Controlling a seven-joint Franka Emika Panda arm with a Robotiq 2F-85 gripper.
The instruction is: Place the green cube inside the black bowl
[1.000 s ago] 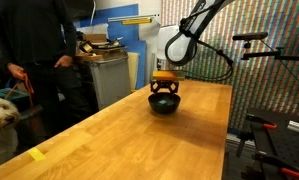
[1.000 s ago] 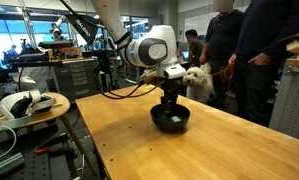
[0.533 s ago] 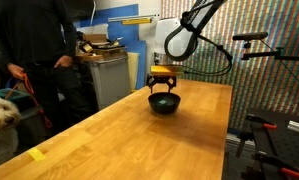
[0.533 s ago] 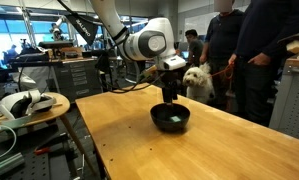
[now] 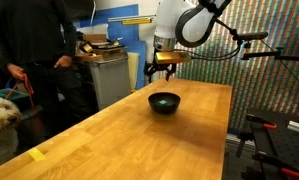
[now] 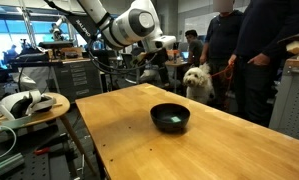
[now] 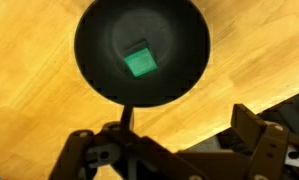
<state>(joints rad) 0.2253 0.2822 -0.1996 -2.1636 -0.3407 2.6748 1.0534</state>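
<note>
The green cube (image 7: pixel 139 60) lies inside the black bowl (image 7: pixel 94 70), near its middle in the wrist view. A green spot in the bowl also shows in an exterior view (image 6: pixel 172 119). The bowl stands on the wooden table in both exterior views (image 5: pixel 165 103) (image 6: pixel 170 125). My gripper (image 5: pixel 161 68) (image 6: pixel 155 62) hangs well above the bowl, open and empty. In the wrist view its fingers (image 7: pixel 179 140) are spread apart with only table between them.
The wooden table (image 5: pixel 139 140) runs long toward the camera, with a yellow tape piece (image 5: pixel 37 153) near its front edge. People and a white dog (image 6: pixel 197 78) stand beside the table. A metal cabinet (image 5: pixel 107 75) and a cluttered bench (image 6: pixel 29 105) flank it.
The gripper has risen straight up from the bowl, from just over the rim to well above it. The cube stays in the bowl.
</note>
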